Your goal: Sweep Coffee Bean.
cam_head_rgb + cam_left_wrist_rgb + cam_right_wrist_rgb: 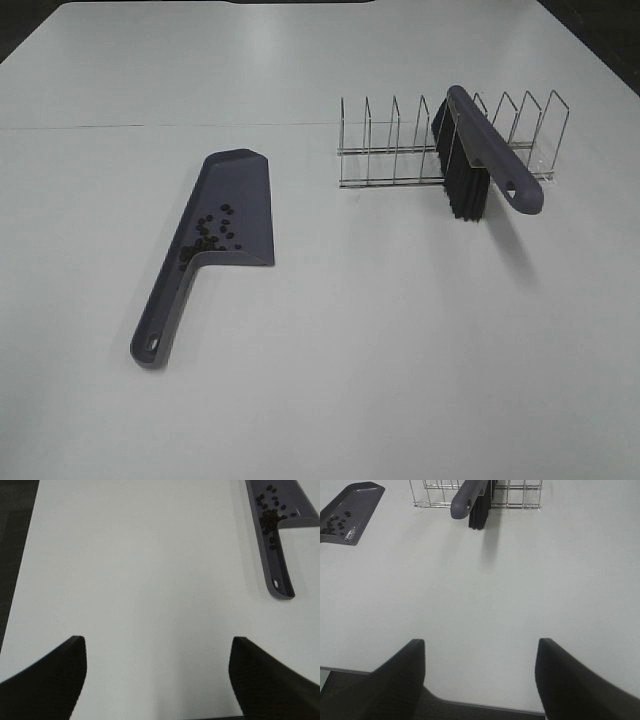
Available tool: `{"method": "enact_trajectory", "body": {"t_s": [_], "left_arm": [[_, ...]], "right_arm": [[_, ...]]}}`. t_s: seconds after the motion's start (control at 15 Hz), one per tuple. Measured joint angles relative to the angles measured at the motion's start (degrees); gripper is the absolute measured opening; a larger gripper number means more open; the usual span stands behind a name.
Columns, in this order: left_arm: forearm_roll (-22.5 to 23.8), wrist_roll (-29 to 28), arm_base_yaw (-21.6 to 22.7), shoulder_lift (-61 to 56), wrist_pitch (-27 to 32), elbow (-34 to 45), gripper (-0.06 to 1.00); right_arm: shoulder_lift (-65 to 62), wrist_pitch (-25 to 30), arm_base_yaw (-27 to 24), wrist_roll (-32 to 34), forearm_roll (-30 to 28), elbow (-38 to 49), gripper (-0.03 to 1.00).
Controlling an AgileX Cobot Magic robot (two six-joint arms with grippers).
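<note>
Coffee bean [208, 235] cluster sits in dustpan [232, 205], flat on worktop [400, 330]. Brush [480, 160] rests in wire rack [400, 150]. Left hand [157, 672] and right hand [480, 675] both wide open, empty. Risk: a tilted or nudged dustpan spills beans out again.

The beans [208, 234] are tiny, dark brown-black ovals, all lying inside the purple-grey dustpan [245, 190] on the worktop. Most are bunched at the pan's rear corner where the handle begins, a few trailing into the handle channel, and several lie loose a little farther into the pan. The left wrist view [270, 511] shows the same cluster.
</note>
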Motion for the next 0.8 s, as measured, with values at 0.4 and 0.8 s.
{"method": "enact_trajectory", "body": {"t_s": [0.4, 0.8], "left_arm": [[-3.15, 0.0, 0.0, -15.87, 0.74, 1.95, 0.7], [-3.27, 0.0, 0.0, -15.87, 0.74, 2.01, 0.71]], "right_arm": [[-0.11, -2.01, 0.0, -3.84, 0.11, 2.75, 0.58], [-0.11, -6.25, 0.0, -3.84, 1.83, 4.58, 0.58]]}}
